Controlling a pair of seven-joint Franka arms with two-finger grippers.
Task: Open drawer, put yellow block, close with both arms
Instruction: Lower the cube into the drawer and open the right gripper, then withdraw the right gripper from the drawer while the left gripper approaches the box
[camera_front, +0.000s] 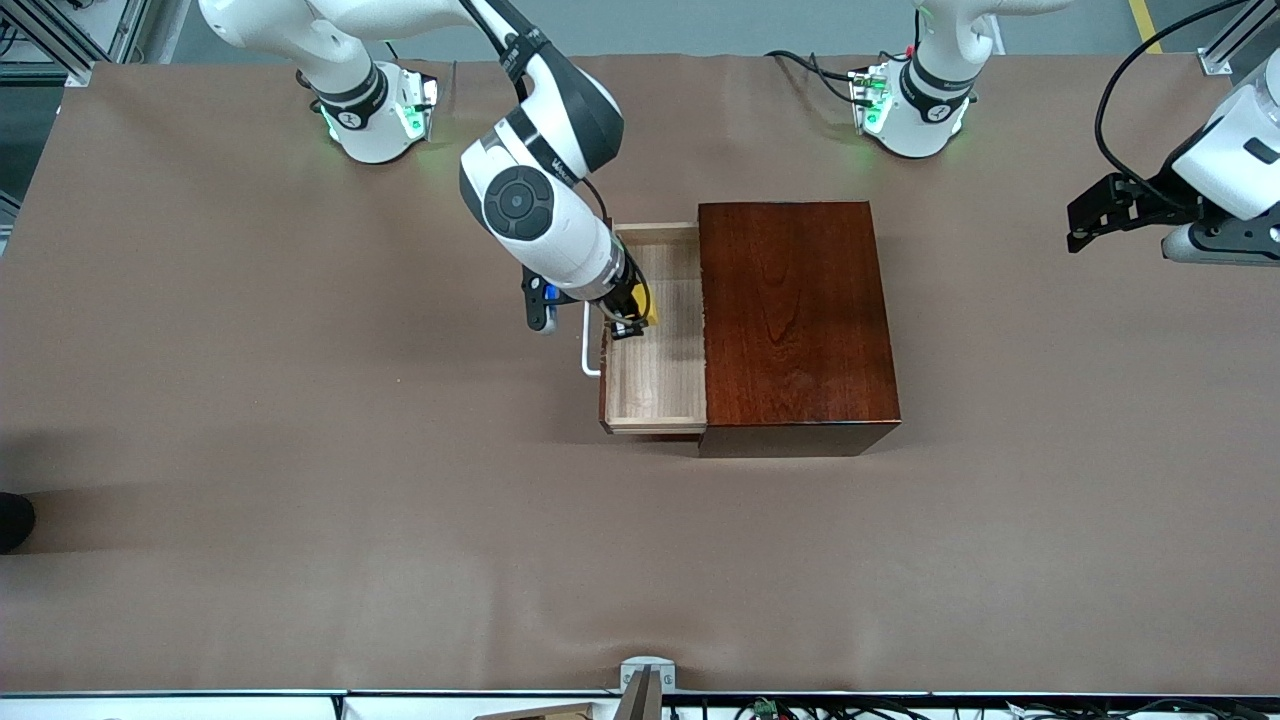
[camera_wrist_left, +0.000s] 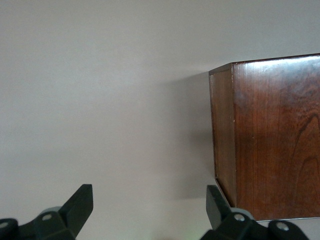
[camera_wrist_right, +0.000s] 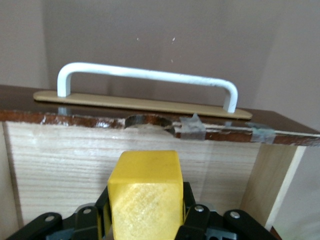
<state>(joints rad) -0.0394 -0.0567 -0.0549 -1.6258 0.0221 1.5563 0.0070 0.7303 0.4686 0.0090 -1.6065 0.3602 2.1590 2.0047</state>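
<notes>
The drawer (camera_front: 660, 370) is pulled out of the mahogany box (camera_front: 795, 325) toward the right arm's end of the table, its white handle (camera_front: 588, 345) outermost. My right gripper (camera_front: 630, 318) hangs inside the pale tray, just within the drawer front, shut on the yellow block (camera_front: 648, 312). The right wrist view shows the yellow block (camera_wrist_right: 145, 192) clamped between the black fingers (camera_wrist_right: 192, 215), with the tray's inner front wall (camera_wrist_right: 65, 160) and white handle (camera_wrist_right: 145, 75) close by. My left gripper (camera_front: 1082, 225) waits open in the air at the left arm's end of the table, open (camera_wrist_left: 150, 210) beside the box (camera_wrist_left: 270, 135).
Brown cloth (camera_front: 300, 450) covers the whole table. The two green-lit arm bases (camera_front: 385, 115) (camera_front: 905, 115) stand farthest from the front camera. A small metal mount (camera_front: 645, 680) sits at the table's nearest edge.
</notes>
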